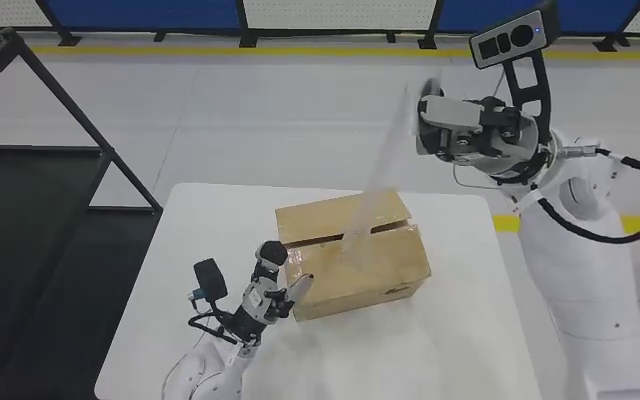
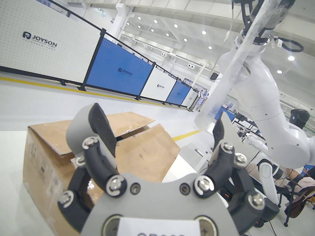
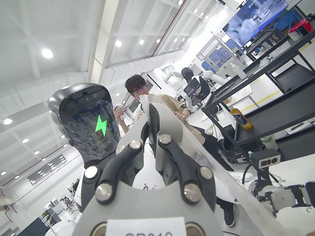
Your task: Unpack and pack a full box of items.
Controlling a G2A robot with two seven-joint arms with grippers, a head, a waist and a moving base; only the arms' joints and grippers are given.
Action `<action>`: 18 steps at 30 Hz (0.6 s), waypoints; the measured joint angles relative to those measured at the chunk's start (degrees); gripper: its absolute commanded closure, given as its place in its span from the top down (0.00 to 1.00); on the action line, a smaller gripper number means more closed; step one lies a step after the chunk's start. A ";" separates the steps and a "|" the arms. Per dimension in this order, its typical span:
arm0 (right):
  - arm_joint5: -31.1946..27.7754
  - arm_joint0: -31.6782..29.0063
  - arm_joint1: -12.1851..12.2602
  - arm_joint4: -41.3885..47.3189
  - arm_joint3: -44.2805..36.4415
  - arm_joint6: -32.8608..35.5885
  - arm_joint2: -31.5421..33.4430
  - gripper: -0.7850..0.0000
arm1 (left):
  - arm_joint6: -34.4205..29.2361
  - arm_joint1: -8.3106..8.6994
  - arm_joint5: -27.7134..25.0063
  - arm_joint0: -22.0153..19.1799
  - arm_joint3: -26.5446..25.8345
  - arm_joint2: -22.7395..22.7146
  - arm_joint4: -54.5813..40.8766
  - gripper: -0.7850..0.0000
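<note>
We log: left gripper (image 1: 287,272), jaws spread, empty, at near-left corner of cardboard box (image 1: 350,255) on white table (image 1: 450,340). Clear plastic strip (image 1: 385,170) rises from box top to raised right gripper (image 1: 428,110), jaws clamping strip end.

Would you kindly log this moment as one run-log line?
left gripper: open, beside box | right gripper: shut on strip, held high | strip: runs down to box top | box: on table

Passage lies over the table (image 1: 180,250) at frame left and lower right; the box (image 1: 350,255) blocks the centre, with a clear strip (image 1: 385,165) slanting up from its seam
</note>
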 measured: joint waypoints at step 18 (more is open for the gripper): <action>1.20 -1.29 -1.72 9.41 -4.26 -14.71 -0.66 0.00 | -1.56 -1.33 -6.09 -5.84 4.28 10.00 -13.40 1.00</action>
